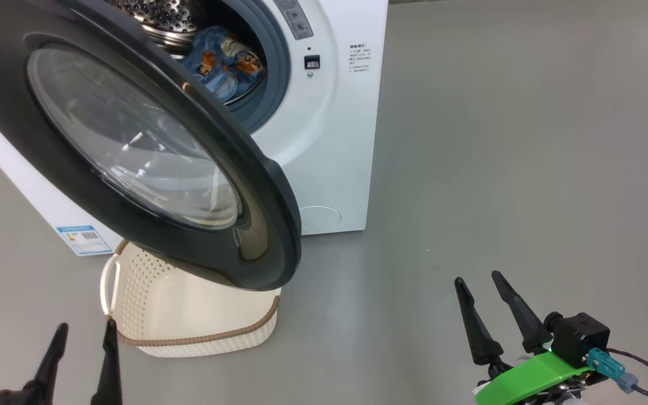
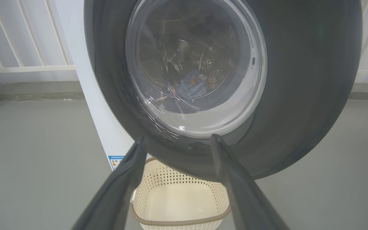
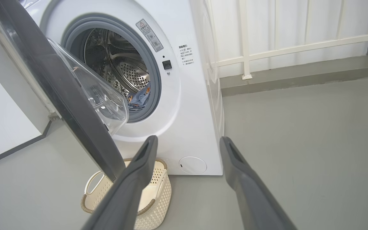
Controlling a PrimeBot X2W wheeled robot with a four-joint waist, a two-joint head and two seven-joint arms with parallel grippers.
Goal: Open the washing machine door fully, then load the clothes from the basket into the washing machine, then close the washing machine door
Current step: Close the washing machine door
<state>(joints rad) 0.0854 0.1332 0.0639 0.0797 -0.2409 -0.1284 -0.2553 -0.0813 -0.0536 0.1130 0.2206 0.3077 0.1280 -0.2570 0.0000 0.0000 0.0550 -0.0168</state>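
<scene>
The round black washing machine door (image 1: 133, 146) stands partly open, swung out over the basket (image 1: 189, 315). Light blue clothes (image 1: 223, 62) with orange prints lie inside the steel drum of the white washing machine (image 1: 329, 140). The cream basket's floor looks bare in the left wrist view, basket (image 2: 177, 198). My left gripper (image 1: 85, 334) is open at the lower left, short of the basket and the door (image 2: 299, 80). My right gripper (image 1: 478, 278) is open at the lower right, well off from the machine (image 3: 187, 111); the door (image 3: 59, 95), clothes (image 3: 139, 97) and basket (image 3: 158, 188) show past its fingers.
Grey floor (image 1: 498, 140) stretches to the right of the machine. A white railing (image 3: 299, 48) and a low kerb run behind it. A white wall panel (image 3: 2, 121) stands at the left in the right wrist view.
</scene>
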